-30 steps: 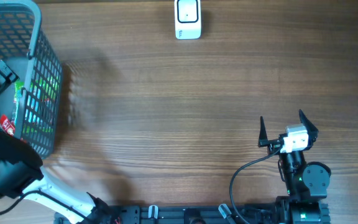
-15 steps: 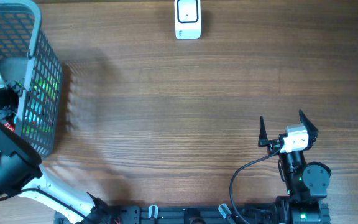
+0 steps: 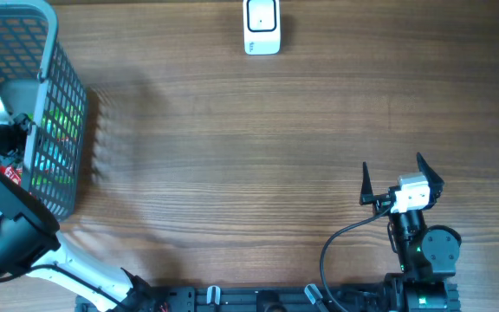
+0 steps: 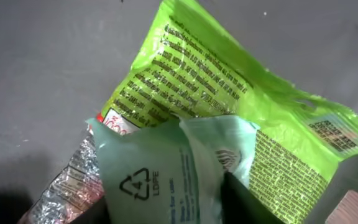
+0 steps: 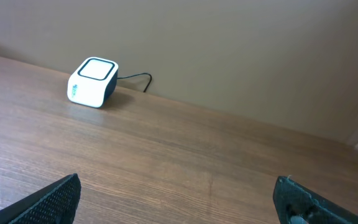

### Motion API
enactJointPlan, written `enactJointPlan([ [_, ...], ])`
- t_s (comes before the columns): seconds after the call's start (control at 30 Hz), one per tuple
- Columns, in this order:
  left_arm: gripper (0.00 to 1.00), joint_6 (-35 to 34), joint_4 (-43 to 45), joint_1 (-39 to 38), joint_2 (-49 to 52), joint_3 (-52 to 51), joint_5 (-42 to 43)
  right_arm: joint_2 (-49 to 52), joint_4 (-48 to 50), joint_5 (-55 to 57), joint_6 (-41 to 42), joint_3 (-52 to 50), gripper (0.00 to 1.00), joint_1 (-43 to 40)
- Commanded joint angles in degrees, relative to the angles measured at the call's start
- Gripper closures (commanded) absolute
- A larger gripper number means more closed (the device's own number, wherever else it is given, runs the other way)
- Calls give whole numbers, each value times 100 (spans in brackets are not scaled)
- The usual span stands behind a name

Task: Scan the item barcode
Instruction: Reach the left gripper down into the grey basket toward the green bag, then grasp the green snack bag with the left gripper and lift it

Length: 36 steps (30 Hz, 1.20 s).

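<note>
Pouch [image 4: 157,177], pale green, recycling triangle

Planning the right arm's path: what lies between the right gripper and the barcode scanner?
Only bare wooden table lies between the right gripper and barcode scanner, in overhead and right wrist views.

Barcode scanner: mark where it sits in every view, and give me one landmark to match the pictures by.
Overhead: the scanner stands at the top edge, just right of centre.
Right wrist: the scanner is at upper left, near the wall.
Left wrist: not in it; packets fill the frame.
Landmark: the wooden table under the scanner, seen overhead and from the right wrist; the left wrist view shows none of it.
</note>
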Motion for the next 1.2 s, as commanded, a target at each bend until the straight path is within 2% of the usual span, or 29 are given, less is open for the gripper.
enactJointPlan([
  [0.0, 0, -7, -131, 2, -195, 275, -76, -2, 31, -87, -31, -4, 0, -22],
  [0.1, 0, 55, -129, 2, -428, 444, -374, -2, 31, -87, -28, -4, 0, -22],
  [0.27, 0, 1152, -393, -4, -409, 433, -365, -2, 31, -87, -28, -4, 0, -22],
  [0.47, 0, 1821, -533, -4, -24, 339, -330, -2, 31, -87, -28, -4, 0, -22],
  [0.9, 1, 1827, -525, -4, 656, -59, -310, -2, 31, -87, -28, -4, 0, -22],
  [0.97, 15, 1794, -498, -4, 693, -96, 149, -2, 31, -87, -31, -4, 0, -22],
  [1.0, 31, 1794, -476, -4, 693, -96, 378, -2, 31, -87, -28, -4, 0, -22],
  [1.07, 56, 1790, -457, -4, 688, -94, 529, -2, 31, -87, -31, -4, 0, -22],
  [1.13, 92, 1786, -472, -4, 647, -37, 542, -2, 31, -87, -28, -4, 0, -22],
  [1.17, 96, 1705, -483, -4, 603, 17, 540, -2, 31, -87, -28, -4, 0, -22],
])
